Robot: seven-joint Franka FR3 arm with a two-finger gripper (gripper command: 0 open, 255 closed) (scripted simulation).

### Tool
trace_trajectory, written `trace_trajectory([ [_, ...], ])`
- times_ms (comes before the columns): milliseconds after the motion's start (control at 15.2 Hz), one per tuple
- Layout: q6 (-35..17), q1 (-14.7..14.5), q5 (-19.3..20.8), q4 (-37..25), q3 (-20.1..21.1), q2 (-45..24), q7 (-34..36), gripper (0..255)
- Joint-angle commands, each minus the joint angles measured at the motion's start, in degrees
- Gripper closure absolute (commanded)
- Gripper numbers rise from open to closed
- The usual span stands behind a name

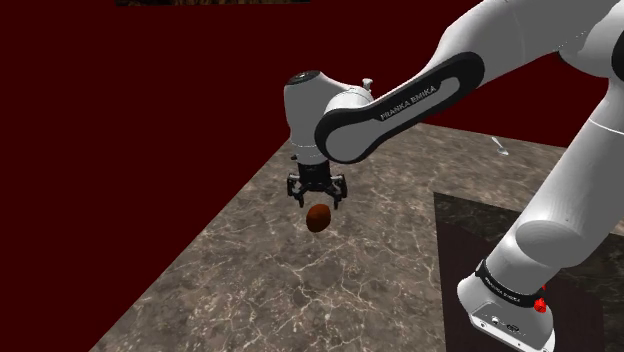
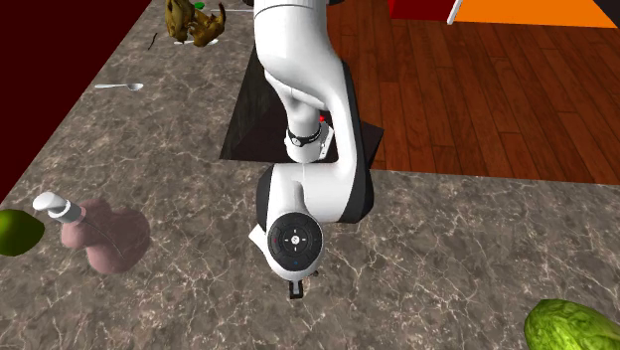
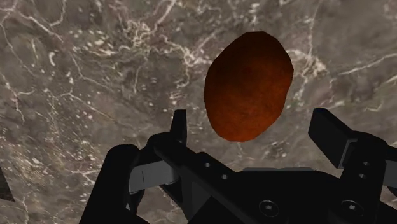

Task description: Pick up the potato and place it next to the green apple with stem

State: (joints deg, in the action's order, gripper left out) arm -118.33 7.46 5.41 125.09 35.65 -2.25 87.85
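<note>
One potato [image 1: 319, 218], reddish-brown and egg-shaped, was right under the pincer [image 1: 318, 200] in the shoulder view, about mid-frame over the grey marble tabletop [image 1: 250, 300]. From that angle I honestly couldn't tell if it was resting on the surface or a hair above it.

The wrist view cleared up the grip. The potato [image 3: 248, 86] sat between the two black fingers [image 3: 179, 124], and the pincer [image 3: 248, 122] was spread wide with a gap on both sides, so nothing was touching it. Veined marble [image 3: 63, 63] lay behind it.

In the second exterior view the white arm [image 2: 298, 89] came down the middle of the frame, and just the tip of the pincer [image 2: 296, 291] poked out below the wrist, lower centre. The green apple [image 2: 15, 232] was at the far left edge, half cut off, so I couldn't see a stem. That put it well apart from the pincer. Just beside it a pinkish-brown bottle [image 2: 104, 237] with a white cap stood upright.

Other stuff:
- A spoon [image 2: 119, 87] lay in the upper left of the tabletop [image 2: 447, 249].
- A bumpy green thing [image 2: 571, 323] sat in the lower right corner.
- There was wooden floor [image 2: 477, 89] in the upper right.

The shoulder view also had a dark red wall [image 1: 120, 120] on its left and the dark stand [image 1: 470, 260] at lower right.
</note>
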Motion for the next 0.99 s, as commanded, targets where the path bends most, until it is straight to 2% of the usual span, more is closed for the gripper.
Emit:
trace_trajectory([
  [0, -1.5, -0.1, 0.9, 0.6, -0.1, -1.2, 1.2, 0],
  [330, -4.9, -0.1, 2.4, 2.6, -0.3, -3.0, 2.2, 0],
  [792, -4.8, -0.1, 2.4, 2.6, -0.3, -3.0, 2.2, 0],
  [858, -4.8, -0.1, 2.4, 2.6, -0.3, -3.0, 2.2, 255],
  [924, -4.8, -0.1, 2.4, 2.6, -0.3, -3.0, 2.2, 255],
])
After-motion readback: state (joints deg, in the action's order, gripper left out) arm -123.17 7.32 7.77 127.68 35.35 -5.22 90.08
